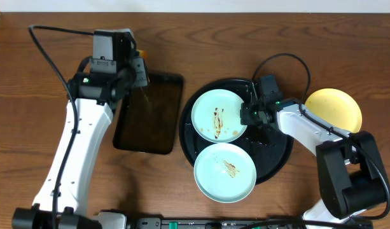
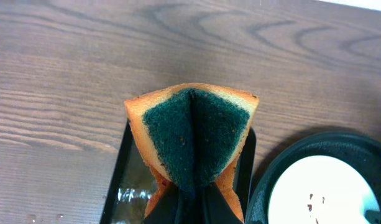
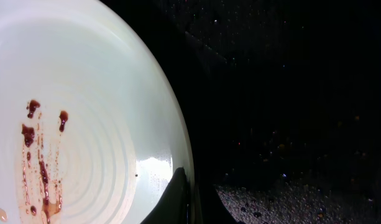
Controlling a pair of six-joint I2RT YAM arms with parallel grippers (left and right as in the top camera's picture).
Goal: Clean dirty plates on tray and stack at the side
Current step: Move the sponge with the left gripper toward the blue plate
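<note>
Two pale mint-green plates lie on the round black tray (image 1: 278,151): an upper plate (image 1: 210,105) and a lower plate (image 1: 224,173), both with brown smears. My right gripper (image 1: 249,114) is shut on the right rim of the upper plate. The right wrist view shows its fingers (image 3: 193,194) pinching the rim of that plate (image 3: 84,112) over the tray (image 3: 289,93). A pale yellow plate (image 1: 333,109) lies on the wooden table at the right. My left gripper (image 1: 140,69) is shut on a folded orange-and-green sponge (image 2: 193,134).
A dark rectangular tray (image 1: 149,114) lies left of the round tray; its wet surface (image 2: 131,186) shows under the sponge. The round tray's rim (image 2: 274,180) and a plate (image 2: 330,186) show at the lower right of the left wrist view.
</note>
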